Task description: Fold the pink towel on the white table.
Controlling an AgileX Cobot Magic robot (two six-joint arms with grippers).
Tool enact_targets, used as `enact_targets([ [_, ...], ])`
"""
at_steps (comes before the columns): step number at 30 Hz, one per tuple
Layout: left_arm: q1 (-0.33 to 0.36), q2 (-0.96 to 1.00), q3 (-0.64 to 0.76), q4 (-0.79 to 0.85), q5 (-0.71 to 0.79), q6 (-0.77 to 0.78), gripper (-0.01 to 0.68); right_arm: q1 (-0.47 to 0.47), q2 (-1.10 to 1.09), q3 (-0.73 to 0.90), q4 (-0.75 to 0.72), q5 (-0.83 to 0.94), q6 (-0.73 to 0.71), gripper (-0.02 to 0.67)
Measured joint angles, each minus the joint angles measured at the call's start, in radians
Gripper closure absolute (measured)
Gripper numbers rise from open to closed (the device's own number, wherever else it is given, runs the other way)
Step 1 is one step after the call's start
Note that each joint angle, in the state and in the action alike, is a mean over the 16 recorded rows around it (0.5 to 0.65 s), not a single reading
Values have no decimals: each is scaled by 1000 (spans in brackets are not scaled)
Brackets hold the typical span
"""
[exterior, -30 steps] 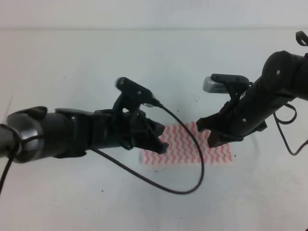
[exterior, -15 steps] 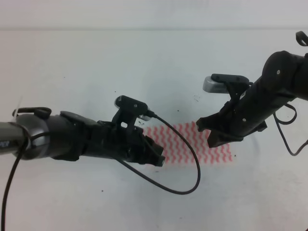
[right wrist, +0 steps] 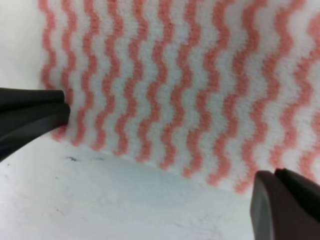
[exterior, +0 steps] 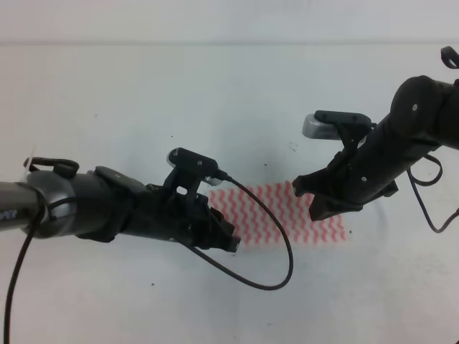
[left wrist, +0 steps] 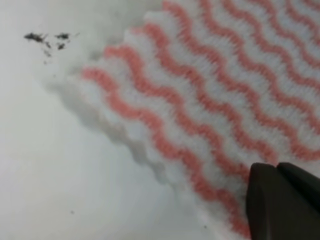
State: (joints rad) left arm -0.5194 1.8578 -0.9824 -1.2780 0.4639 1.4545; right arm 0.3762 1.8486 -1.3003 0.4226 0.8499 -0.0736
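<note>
Pink towel (exterior: 276, 215) flat, left tool (exterior: 228, 240) covering left edge, cable (exterior: 283, 247) across it.

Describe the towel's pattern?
The pink towel has wavy pink-red and white zigzag stripes; the right wrist view shows it best.

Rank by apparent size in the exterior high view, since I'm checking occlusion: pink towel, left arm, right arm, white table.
1. white table
2. left arm, nearer the camera, so unsure
3. right arm
4. pink towel, partly hidden
</note>
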Motion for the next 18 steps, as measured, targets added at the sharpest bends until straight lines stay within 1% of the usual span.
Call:
enact_targets([
  [9,1,-19,-6,14,35,-26,676,-1,-3,0,4,-9,-2,667],
  [18,2,4,-7,43,68,-64,676,-1,-2,0,6,-18,-2,667],
])
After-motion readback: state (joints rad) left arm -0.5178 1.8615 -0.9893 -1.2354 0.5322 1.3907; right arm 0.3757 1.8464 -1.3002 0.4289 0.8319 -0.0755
